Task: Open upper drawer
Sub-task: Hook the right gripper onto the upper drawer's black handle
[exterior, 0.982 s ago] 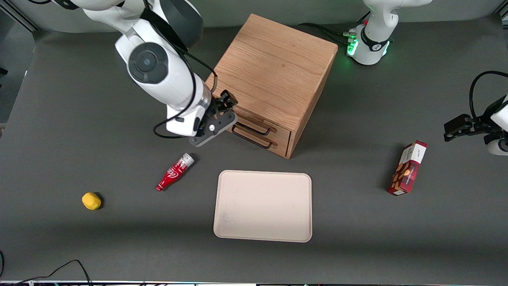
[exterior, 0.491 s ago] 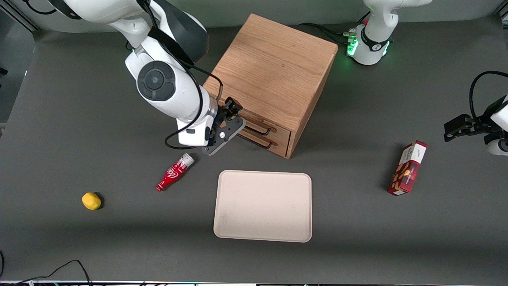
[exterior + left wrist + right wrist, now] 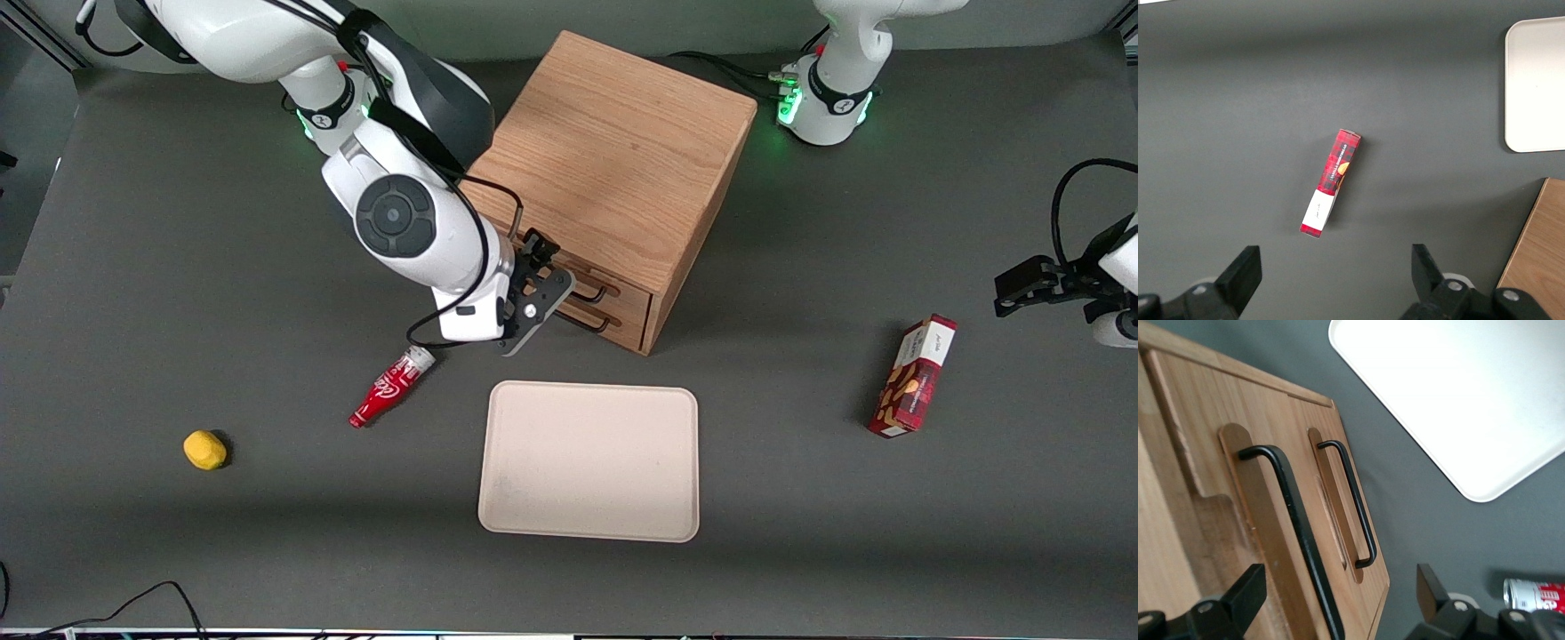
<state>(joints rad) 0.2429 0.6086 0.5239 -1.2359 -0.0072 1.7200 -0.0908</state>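
**Mia:** Where is the gripper (image 3: pixel 544 283)?

**Ben:** It is right in front of the wooden cabinet (image 3: pixel 613 169), close up to the two drawer fronts. The white arm (image 3: pixel 400 213) reaches down to it from the working arm's end of the tabletop (image 3: pixel 178 267).

**Mia:** Are the jaws holding anything?

**Ben:** No. In the right wrist view the two black fingers (image 3: pixel 1248 590) stand wide apart. The black bar handle (image 3: pixel 1301 547) of the upper drawer (image 3: pixel 1211 520) runs into the gap between them. I cannot tell if a finger touches the bar.

**Mia:** Where is the upper drawer?

**Ben:** It sits at the top of the cabinet's front, just under the cabinet's top board. It looks pushed in. The lower drawer (image 3: pixel 1338 513) sits right below it, with its own thin black handle (image 3: pixel 1355 507).

**Mia:** What else is on the tabletop?

**Ben:** A pale tray (image 3: pixel 589 460) lies nearer to the front camera than the cabinet. A little red bottle (image 3: pixel 391 387) lies on its side beside the tray, near the gripper. A small yellow thing (image 3: pixel 204 450) lies well apart, toward the working arm's end. A red box (image 3: pixel 913 376) is toward the parked arm's end.
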